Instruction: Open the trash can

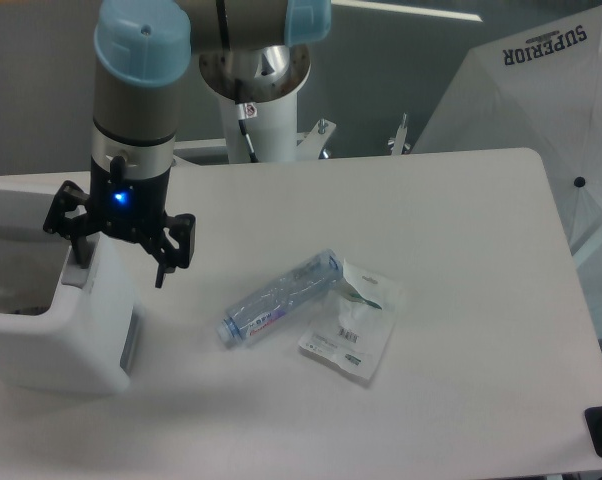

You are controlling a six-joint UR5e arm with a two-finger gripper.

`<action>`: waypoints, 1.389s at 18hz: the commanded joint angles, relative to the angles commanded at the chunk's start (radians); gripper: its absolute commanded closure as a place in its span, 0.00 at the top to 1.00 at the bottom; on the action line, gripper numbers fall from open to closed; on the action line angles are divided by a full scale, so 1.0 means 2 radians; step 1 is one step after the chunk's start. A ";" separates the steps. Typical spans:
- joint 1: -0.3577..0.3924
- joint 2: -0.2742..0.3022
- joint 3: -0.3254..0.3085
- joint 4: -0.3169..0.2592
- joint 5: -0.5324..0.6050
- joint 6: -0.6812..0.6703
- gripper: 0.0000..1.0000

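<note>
Fingers (168, 262) of the gripper (121, 258) stand spread wide with nothing between them: one comes down on the grey button strip (74, 275) at the bin's right rim, the other hangs clear in the air off the bin's side, above bare table. That split stance reads as deliberate, since a press needs only one fingertip and the open jaw keeps the other out of the way. The trash can (56, 340) sits at the table's 9 o'clock edge, partly cut off by the frame, and its flat white lid (16, 200) is swung up out of the frame so that the dark hollow inside shows within the rim; by my judgement the button has done its work and the opening is essentially achieved. A grey side recess (129, 345) faces the table's centre. Near the middle of the table (461, 260) lies a clear plastic bottle (279, 299) on its side, running from 8 o'clock to 2 o'clock, with a small printed packet (351, 328) touching its far end at 4 o'clock; both lie well apart from the bin. Lifting the arm straight up seems the safe exit, because a sideways drift could catch the raised lid or nudge the bin off its edge
</note>
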 joint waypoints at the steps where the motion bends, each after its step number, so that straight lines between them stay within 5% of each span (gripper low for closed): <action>1: 0.000 0.001 -0.001 0.000 0.001 0.001 1.00; 7: 0.013 0.001 0.002 0.005 0.009 0.009 1.00; 14: 0.116 -0.008 0.000 0.030 0.035 0.044 1.00; 20: 0.201 -0.057 -0.001 0.038 0.047 0.173 1.00; 25: 0.227 -0.097 0.000 0.050 0.117 0.251 1.00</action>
